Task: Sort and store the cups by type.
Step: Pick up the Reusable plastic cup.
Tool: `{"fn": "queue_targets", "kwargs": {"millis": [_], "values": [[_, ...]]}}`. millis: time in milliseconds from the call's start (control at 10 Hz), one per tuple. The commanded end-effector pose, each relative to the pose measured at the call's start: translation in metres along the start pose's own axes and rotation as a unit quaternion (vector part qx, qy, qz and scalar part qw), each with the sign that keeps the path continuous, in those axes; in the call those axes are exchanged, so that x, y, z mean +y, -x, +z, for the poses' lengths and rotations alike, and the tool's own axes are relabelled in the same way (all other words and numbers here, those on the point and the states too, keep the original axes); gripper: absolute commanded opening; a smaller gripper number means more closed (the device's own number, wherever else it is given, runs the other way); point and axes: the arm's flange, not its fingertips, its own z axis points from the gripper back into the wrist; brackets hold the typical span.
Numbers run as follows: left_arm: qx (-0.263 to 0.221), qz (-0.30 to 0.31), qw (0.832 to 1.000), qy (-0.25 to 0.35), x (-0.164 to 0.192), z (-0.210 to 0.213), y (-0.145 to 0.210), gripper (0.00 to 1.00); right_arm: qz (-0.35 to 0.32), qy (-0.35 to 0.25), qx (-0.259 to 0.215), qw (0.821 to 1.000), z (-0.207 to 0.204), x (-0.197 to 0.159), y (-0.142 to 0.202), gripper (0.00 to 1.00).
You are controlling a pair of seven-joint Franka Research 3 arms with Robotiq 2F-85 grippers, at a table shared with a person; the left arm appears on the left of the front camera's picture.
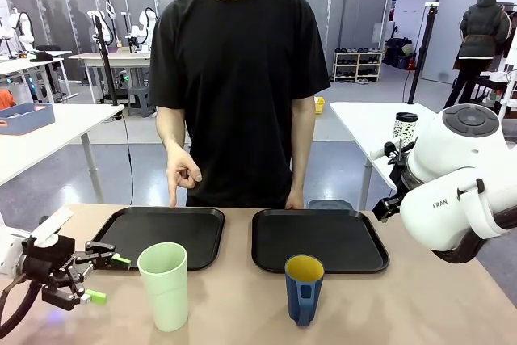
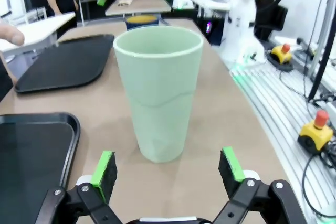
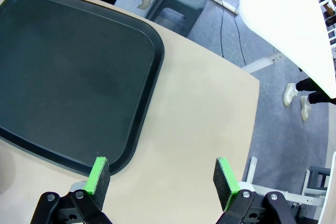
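A tall pale mint-green tumbler (image 1: 166,284) stands upright near the table's front, left of centre. My left gripper (image 1: 106,278) is low on the table just left of it, open, its green pads (image 2: 104,167) short of the tumbler (image 2: 158,90) with nothing between them. A dark blue mug (image 1: 303,288) with a yellow inside stands to the right near the front edge; its rim (image 2: 142,20) peeks out behind the tumbler. My right gripper (image 3: 161,178) hangs open above the right tray's corner (image 3: 126,150) and bare table.
Two black trays lie side by side, the left tray (image 1: 166,232) and the right tray (image 1: 319,238). A person stands at the far side; one hand (image 1: 181,174) points a finger down at the left tray. A speckled cup (image 1: 404,127) stands on another table behind.
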Motion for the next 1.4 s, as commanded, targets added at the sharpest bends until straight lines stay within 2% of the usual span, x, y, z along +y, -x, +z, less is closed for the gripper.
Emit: {"fn": "queue_targets", "kwargs": {"millis": [0,200,400,500,600,1200,1300], "values": [[-0.054,-0.02,0.998,-0.007,0.009,-0.002,0.009,1.0,0.0,-0.001,-0.001,1.0,-0.001,0.0,-0.001,1.0],[-0.095,-0.023,0.995,0.006,0.011,-0.003,0.009,1.0,0.0,-0.001,-0.001,1.0,-0.001,0.0,-0.001,1.0],[-0.105,-0.022,0.994,-0.011,0.012,-0.003,0.011,1.0,0.0,-0.001,-0.001,1.0,-0.001,0.0,-0.001,1.0],[-0.084,-0.015,0.996,-0.016,0.013,0.0,0.009,1.0,0.0,-0.001,-0.001,1.0,-0.001,0.0,-0.001,1.0],[-0.086,-0.005,0.996,0.0,0.018,0.0,-0.016,1.0,0.0,-0.001,-0.001,1.0,-0.001,0.0,-0.001,1.0],[-0.086,0.004,0.996,0.004,0.02,-0.005,-0.006,1.0,0.0,-0.001,-0.001,1.0,-0.001,0.0,-0.001,1.0],[-0.073,0.01,0.997,0.001,0.022,-0.012,-0.004,1.0,0.0,-0.001,-0.001,1.0,-0.001,0.0,-0.001,1.0]]}}
